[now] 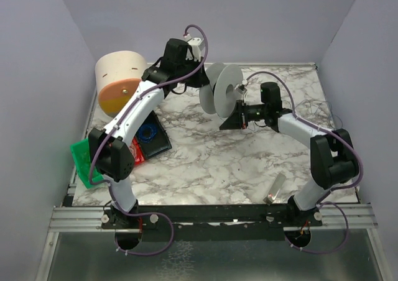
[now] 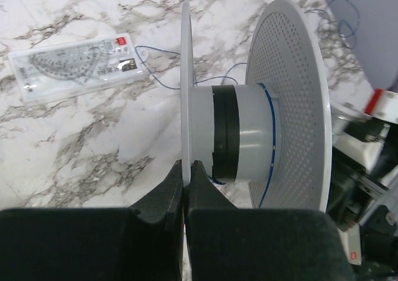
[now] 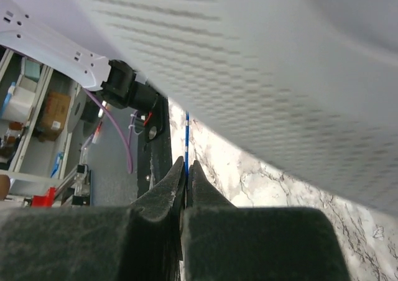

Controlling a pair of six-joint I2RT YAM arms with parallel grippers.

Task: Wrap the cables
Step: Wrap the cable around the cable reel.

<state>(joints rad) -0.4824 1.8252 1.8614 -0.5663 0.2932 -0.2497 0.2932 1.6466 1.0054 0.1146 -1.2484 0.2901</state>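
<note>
A white spool (image 1: pixel 222 87) is held up in the air above the marble table. My left gripper (image 2: pixel 186 169) is shut on the rim of the spool's thin left flange (image 2: pixel 185 76). The cable (image 2: pixel 272 132), a very thin blue wire, runs once round the hub beside a black band, and more of it lies loose on the table (image 2: pixel 163 82). My right gripper (image 3: pixel 186 168) is shut on the cable (image 3: pixel 186 128) just under the perforated flange (image 3: pixel 280 63). In the top view the right gripper (image 1: pixel 231 116) sits right of the spool, and loose cable (image 1: pixel 318 109) trails at the far right.
A clear case of rulers (image 2: pixel 78 66) lies beyond the spool. A tan roll with an orange face (image 1: pixel 118 82) stands at the back left. A black tray with a blue coil (image 1: pixel 150 135), a red box and a green item (image 1: pixel 84 160) sit left. A small clear piece (image 1: pixel 275 188) lies front right.
</note>
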